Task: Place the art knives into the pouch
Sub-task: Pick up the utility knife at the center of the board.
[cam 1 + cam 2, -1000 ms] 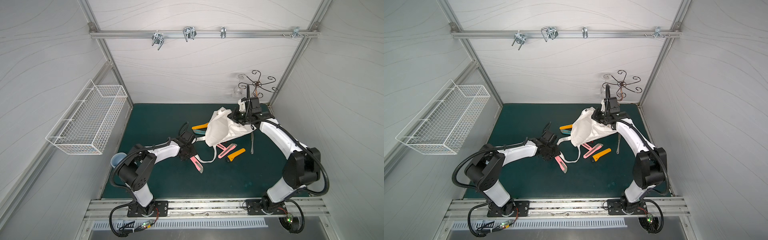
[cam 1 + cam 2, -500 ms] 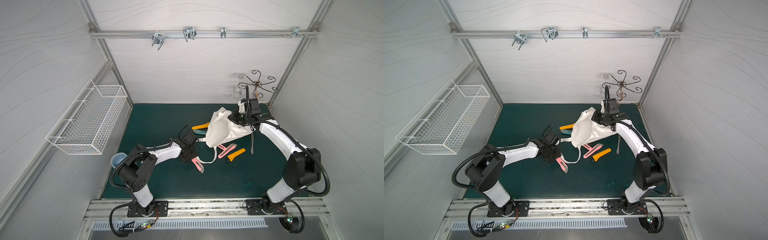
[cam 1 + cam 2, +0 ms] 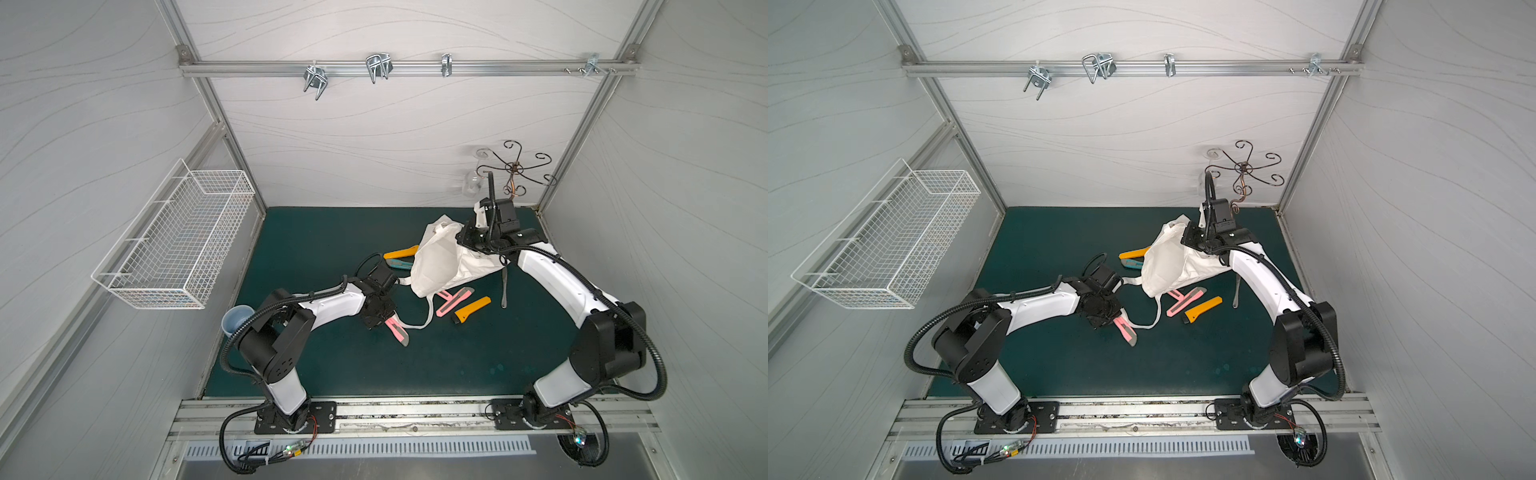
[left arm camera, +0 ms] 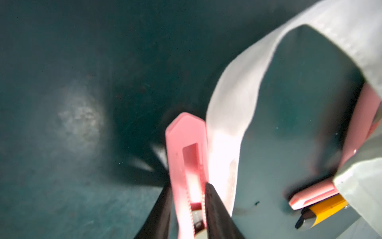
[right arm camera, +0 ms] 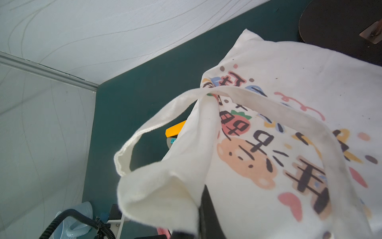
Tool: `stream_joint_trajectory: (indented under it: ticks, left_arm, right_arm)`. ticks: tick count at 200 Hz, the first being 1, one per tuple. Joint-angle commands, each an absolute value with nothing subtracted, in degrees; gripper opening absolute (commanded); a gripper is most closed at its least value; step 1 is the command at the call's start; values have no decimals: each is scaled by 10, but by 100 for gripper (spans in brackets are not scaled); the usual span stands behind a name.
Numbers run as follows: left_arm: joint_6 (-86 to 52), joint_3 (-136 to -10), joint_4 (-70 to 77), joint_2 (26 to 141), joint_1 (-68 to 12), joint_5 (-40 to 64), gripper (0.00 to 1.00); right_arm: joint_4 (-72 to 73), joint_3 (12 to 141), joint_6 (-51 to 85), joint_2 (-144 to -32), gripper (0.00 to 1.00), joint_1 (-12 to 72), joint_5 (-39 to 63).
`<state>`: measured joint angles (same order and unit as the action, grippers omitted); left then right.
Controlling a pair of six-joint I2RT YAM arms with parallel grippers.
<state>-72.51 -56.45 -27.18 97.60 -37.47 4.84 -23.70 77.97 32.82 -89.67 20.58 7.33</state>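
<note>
The pink knife lies on the green mat, near and left of the pouch, beside its loose strap. The left claw is closing on the knife's sides. The right claw is clamped on the pouch's cloth, holding its mouth up. Lifting, carrying and dropping in are not yet done.

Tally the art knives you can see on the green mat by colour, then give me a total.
Pink art knives: 3
Orange art knives: 2
Teal art knife: 1
Total: 6
</note>
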Motion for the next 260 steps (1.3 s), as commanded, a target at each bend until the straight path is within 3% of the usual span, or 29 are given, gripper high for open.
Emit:
stream_joint_trajectory:
  ticks: [1, 92, 160, 217, 260]
  left_arm:
    - [-760, -605, -333, 998, -377, 56, 29]
    - [-791, -639, -364, 1043, -377, 60, 39]
    - [-785, -659, -376, 1038, -376, 45, 39]
    - [-773, -663, -356, 1074, -377, 60, 31]
    - [-770, -657, -354, 1076, -377, 63, 34]
  right_arm:
    - [-243, 776, 318, -871, 0, 210, 60]
    - [-255, 765, 290, -848, 0, 214, 40]
    - [-252, 769, 287, -853, 0, 214, 50]
    - [-251, 764, 284, -847, 0, 214, 53]
    - [-252, 763, 279, -847, 0, 214, 53]
